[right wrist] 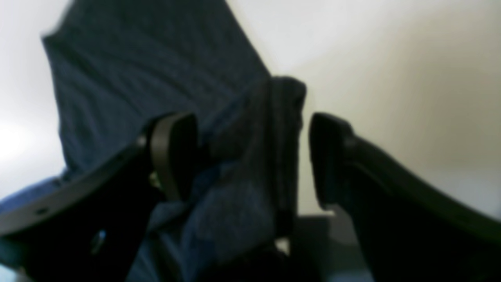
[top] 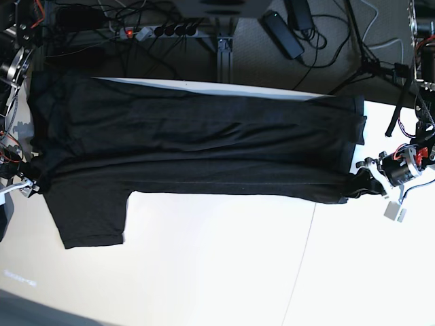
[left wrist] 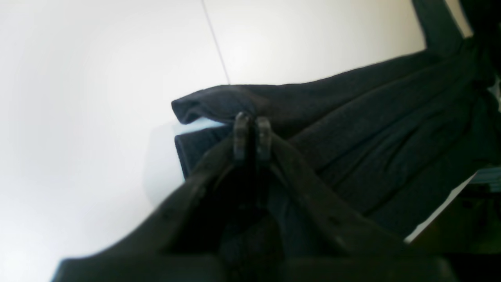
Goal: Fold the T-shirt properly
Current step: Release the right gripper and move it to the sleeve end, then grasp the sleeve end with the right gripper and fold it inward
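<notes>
The dark T-shirt (top: pixel 197 146) lies stretched sideways along the far half of the white table (top: pixel 217 265), plain side up, with one sleeve (top: pixel 92 210) pointing toward the near edge. My left gripper (top: pixel 367 182) is at the shirt's right end. In the left wrist view the left gripper (left wrist: pixel 252 135) has its fingers pressed together on a fold of the T-shirt (left wrist: pixel 372 129). My right gripper (top: pixel 32 183) is at the shirt's left end. In the right wrist view the right gripper (right wrist: pixel 250 156) is open, with a bunched ridge of the T-shirt (right wrist: pixel 254 164) between its fingers.
A table seam (top: pixel 302 258) runs from the shirt toward the near edge. Behind the table are a power strip (top: pixel 163 30), a black adapter (top: pixel 282 30) and loose cables. The arm mounts stand at both side edges of the table.
</notes>
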Controlling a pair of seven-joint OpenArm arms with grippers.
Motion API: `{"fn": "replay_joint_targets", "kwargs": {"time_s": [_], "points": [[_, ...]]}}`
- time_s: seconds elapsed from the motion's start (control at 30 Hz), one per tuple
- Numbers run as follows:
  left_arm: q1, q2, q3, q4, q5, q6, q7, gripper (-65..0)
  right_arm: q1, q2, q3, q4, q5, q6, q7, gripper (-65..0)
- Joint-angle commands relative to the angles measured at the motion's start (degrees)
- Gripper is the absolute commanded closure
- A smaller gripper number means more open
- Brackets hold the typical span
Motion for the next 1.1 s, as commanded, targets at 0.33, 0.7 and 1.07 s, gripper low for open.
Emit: {"fn": "replay_joint_targets", "kwargs": {"time_s": [0.33,0.7,1.07], "points": [[-1.0,-1.1,-0.5,0.9,-0.6,-1.0,-0.3,0.0,4.9,2.3,8.1,9.1,-2.9,1.3,5.7,-43.9],[-1.0,-1.2,-0.5,0.9,-0.7,-1.0,1.0,0.0,10.6,-0.7,7.9,-9.6,-12.6,1.2,16.6,-43.9],[-1.1,-1.3,-0.5,0.9,-2.7,-1.0,1.4,0.0,10.6,-6.6,7.9,-15.3,-17.8,1.3,19.5,-43.9]]}}
